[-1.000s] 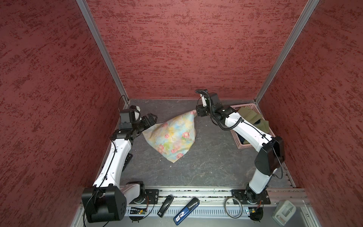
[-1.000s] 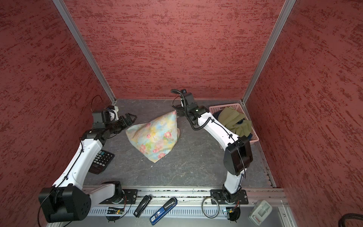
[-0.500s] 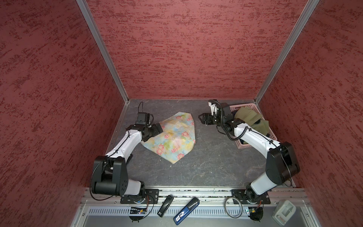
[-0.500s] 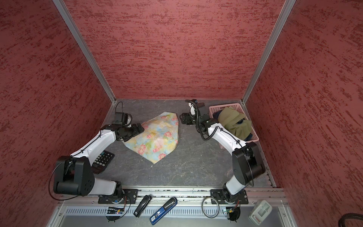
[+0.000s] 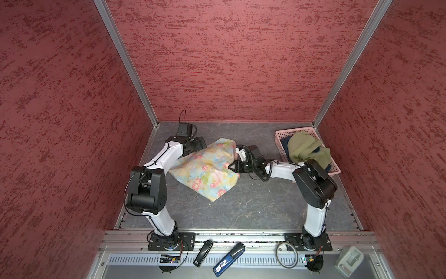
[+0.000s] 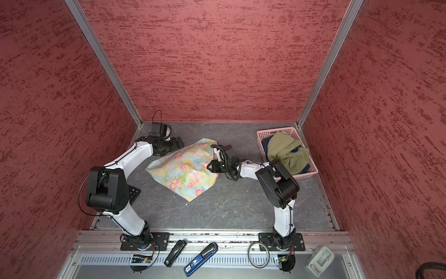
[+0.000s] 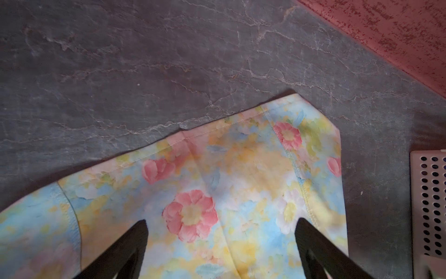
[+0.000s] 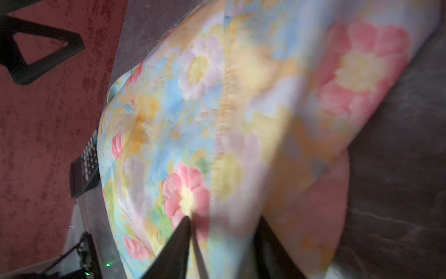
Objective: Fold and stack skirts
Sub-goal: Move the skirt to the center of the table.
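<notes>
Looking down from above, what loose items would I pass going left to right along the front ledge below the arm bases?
In a top view: black handheld tool → blue handheld tool → grey ring → pale grey box.

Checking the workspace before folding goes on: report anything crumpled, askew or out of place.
The plain olive-green cloth skirt sits crumpled in a heap in the pink perforated plastic basket, covering most of the dark-blue cloth underneath. The pastel floral cloth skirt lies diagonal and rumpled on the grey table.
</notes>
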